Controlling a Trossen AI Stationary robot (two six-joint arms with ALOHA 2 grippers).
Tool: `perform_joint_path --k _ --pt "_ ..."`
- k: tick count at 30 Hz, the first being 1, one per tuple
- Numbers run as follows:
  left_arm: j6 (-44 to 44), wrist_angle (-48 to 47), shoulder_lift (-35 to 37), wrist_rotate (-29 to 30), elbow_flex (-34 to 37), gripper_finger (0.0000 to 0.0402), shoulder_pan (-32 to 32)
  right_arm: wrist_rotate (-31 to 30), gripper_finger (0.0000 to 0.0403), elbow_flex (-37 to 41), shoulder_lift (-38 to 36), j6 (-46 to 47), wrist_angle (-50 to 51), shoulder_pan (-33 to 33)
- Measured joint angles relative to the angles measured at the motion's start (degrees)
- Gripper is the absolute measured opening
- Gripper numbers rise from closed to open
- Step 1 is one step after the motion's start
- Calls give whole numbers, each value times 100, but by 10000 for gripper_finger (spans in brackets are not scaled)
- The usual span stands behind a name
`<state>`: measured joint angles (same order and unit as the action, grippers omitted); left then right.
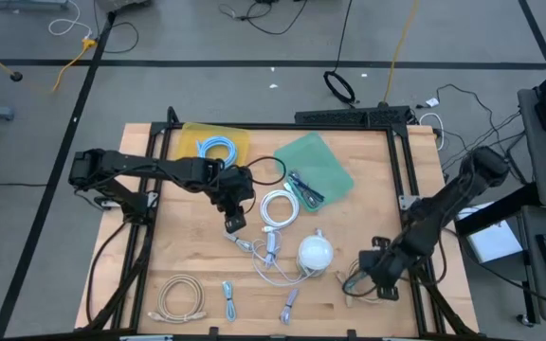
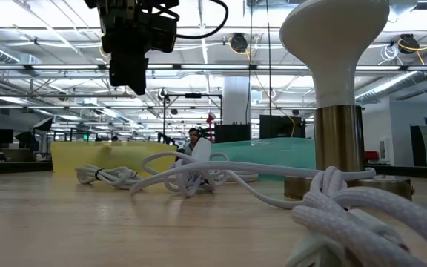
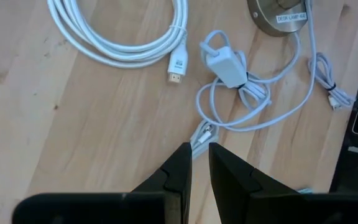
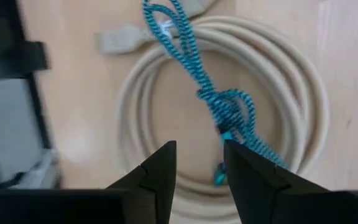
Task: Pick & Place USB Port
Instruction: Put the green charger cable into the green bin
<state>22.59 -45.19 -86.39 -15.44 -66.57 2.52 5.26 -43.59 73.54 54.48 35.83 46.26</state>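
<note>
White cable (image 3: pixel 229 93): I see it bundled on the table (image 1: pixel 188 256) (by the lamp base).
Left hand (image 3: pixel 199 163): raised, narrowly spread, empty.
Right hand (image 4: pixel 199 163): spread above a teal cable (image 4: pixel 222 106).

The tabletop (image 1: pixel 349 237) is pale wood — matt, with visible grain. The lamp (image 1: pixel 315 252) has a smooth white shade over a glossy brass-coloured metal base. The teal cable (image 4: pixel 225 106) is braided — rough-looking.
</note>
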Motion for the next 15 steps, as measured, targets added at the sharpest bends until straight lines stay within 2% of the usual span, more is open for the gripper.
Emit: perform_joint_path --k 6,11,15 --pt "95 45 0 52 -2 58 0 -667 125 0 560 -137 -9 154" --pt "179 144 2 54 -2 58 0 -849 123 -24 1033 35 -48 151" --pt "222 200 2 52 -2 58 0 -865 85 -28 1219 254 -48 151"
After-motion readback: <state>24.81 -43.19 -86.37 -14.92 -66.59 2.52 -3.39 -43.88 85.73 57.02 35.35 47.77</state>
